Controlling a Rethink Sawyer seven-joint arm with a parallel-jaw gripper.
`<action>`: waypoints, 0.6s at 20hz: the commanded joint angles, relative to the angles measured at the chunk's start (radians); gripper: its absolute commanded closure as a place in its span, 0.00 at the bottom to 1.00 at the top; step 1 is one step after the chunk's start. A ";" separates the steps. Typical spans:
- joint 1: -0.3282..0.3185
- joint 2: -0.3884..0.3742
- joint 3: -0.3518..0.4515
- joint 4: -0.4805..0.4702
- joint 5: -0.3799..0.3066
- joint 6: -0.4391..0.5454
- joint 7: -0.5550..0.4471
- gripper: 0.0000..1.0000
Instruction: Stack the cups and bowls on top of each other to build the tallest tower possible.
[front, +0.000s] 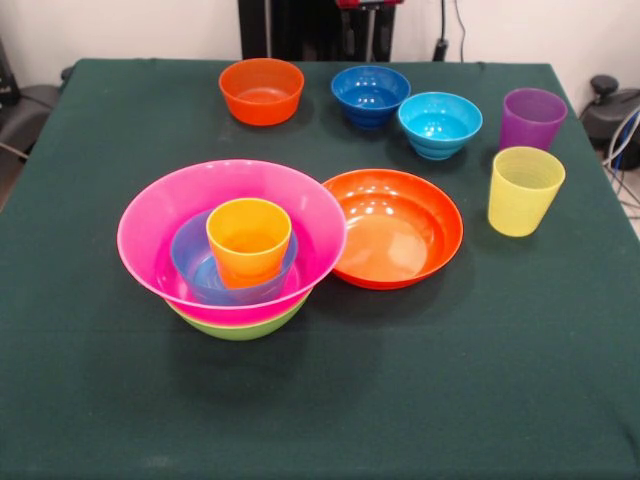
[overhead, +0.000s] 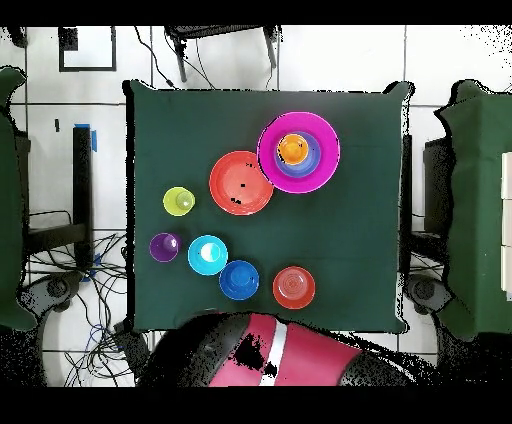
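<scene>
In the front view, the tower (front: 232, 262) stands at near left: orange cup (front: 248, 241) in a blue bowl (front: 196, 262), inside the pink bowl (front: 160, 215) on a lime green bowl (front: 240, 329). The shallow orange bowl (front: 395, 228) touches its right side; the yellow cup (front: 524, 190) stands farther right. The gripper's state cannot be told.

Place: a robot lab or test room, not a home.
Counter: a square counter (front: 320, 400) draped in dark green cloth, standing between other green-draped tables.
Floor: pale tiles (overhead: 340, 58) with dark seams; a blue tape mark (overhead: 95, 136) stuck on them.
Cables: loose black and blue wires (overhead: 85, 290) trail over the floor beside the counter.
Robot: the red and black arm's base (overhead: 265, 355) sits at one counter edge.
Props: bright plastic bowls and cups, such as the purple cup (front: 531, 118), laid out like test items.
</scene>
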 joint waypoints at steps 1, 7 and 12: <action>-0.021 0.034 0.092 -0.169 -0.014 0.017 0.143 0.00; -0.019 0.085 0.089 -0.187 -0.013 -0.013 0.147 0.00; 0.015 0.140 0.065 -0.184 0.014 -0.078 0.168 0.00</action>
